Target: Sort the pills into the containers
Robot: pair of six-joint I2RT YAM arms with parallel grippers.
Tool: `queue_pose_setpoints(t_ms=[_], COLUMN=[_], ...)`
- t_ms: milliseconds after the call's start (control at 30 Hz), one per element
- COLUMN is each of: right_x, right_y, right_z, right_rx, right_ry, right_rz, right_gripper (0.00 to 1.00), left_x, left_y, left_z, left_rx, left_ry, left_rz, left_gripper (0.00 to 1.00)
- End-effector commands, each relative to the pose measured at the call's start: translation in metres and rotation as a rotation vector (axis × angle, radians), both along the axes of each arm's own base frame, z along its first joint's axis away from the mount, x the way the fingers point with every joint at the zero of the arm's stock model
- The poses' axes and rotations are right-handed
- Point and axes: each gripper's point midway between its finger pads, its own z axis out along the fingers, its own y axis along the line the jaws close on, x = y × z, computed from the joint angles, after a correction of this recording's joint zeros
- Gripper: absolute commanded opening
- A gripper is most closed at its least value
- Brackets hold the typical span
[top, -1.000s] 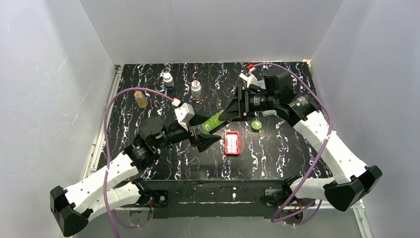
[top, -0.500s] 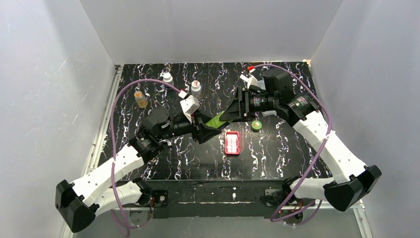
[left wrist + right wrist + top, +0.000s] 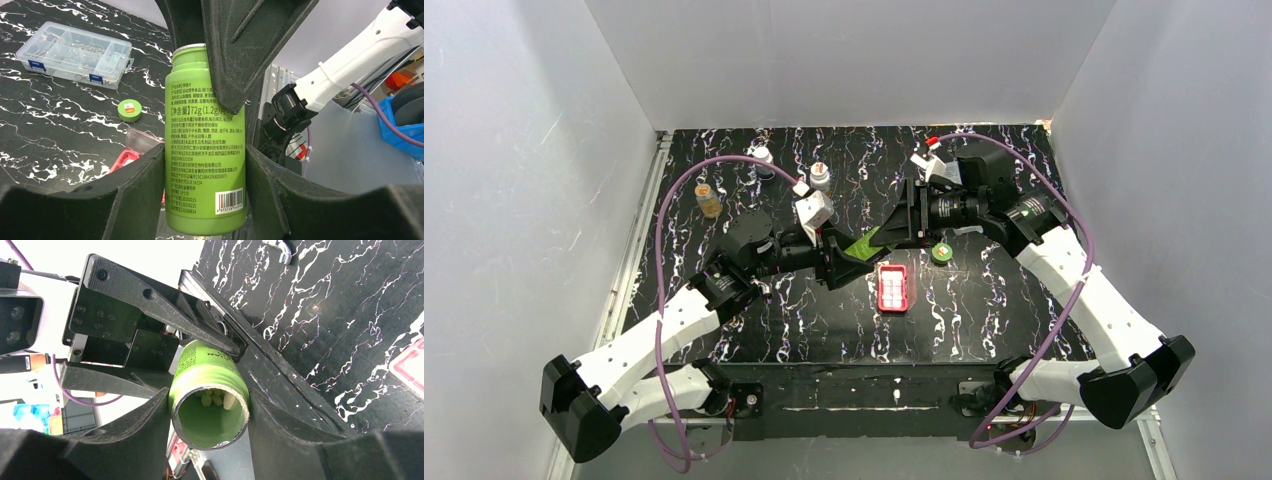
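Holding the green bottle [image 3: 861, 243] between both arms, I'm mid hand-over as I read it, pour not yet started. The bottle hangs tilted above the table [image 3: 984, 320], just behind and left of the red pill case [image 3: 892, 288], not over it. Its green cap [image 3: 941, 252] lies on the table beside the case, so the mouth is open. The right wrist view looks straight into it: a few pale pills [image 3: 215, 399] sit inside.

The left gripper [image 3: 205, 165] is about half closed, with both fingers [image 3: 145, 180] pressed to the label sides of the lower body. The right gripper [image 3: 209, 410] is also partly closed, clamped round the neck just below the rim. Both have a firm hold, and neither touches the case.

The case lies flat, open side up, whitish compartments showing. They're too small in the top view to tell if any pill is in yet.

Next, I judge, one arm must let go so the other can carry the bottle. Then bring the mouth over one compartment and tip slowly. The risk is that pills spill in a bunch or the bottle twists in a single grip.
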Motion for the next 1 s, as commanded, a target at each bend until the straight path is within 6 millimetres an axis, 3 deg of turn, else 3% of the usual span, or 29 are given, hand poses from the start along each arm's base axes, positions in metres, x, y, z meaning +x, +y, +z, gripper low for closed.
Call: queue_pose_setpoints(t_ms=[0, 200, 367, 500, 567, 633, 767, 900, 967], right_x=[-0.002, -0.001, -0.001, 0.000, 0.000, 0.001, 0.007, 0.015, 0.021], right_y=[0.001, 0.000, -0.001, -0.001, 0.000, -0.001, -0.005, -0.013, -0.020], right_z=[0.015, 0.012, 0.012, 0.010, 0.009, 0.005, -0.004, -0.015, -0.019], right_rx=[0.046, 0.040, 0.036, 0.034, 0.033, 0.026, -0.010, -0.068, -0.098], right_ry=[-0.063, -0.061, -0.063, -0.061, -0.062, -0.061, -0.075, -0.097, -0.114], right_rz=[0.015, 0.011, 0.007, 0.006, 0.006, 0.000, -0.034, -0.089, -0.131], right_gripper=[0.12, 0.12, 0.12, 0.12, 0.12, 0.16, 0.49, 0.89, 0.98], left_x=[-0.009, -0.008, -0.007, -0.006, -0.004, -0.001, 0.008, 0.021, 0.023], left_y=[-0.003, -0.005, -0.004, -0.004, -0.005, -0.006, -0.005, 0.001, 0.004], left_z=[0.018, 0.012, 0.009, 0.006, 0.005, 0.002, -0.005, -0.018, -0.026], left_rx=[-0.029, -0.012, -0.004, 0.003, 0.004, 0.011, 0.020, 0.037, 0.053], left_ry=[-0.022, -0.002, -0.002, -0.001, -0.005, -0.009, -0.027, -0.059, -0.070], left_rz=[-0.056, -0.063, -0.052, -0.053, -0.047, -0.039, 0.006, 0.087, 0.104], left_gripper=[0.55, 0.64, 0.60, 0.46, 0.33, 0.14, 0.01, 0.00, 0.00])
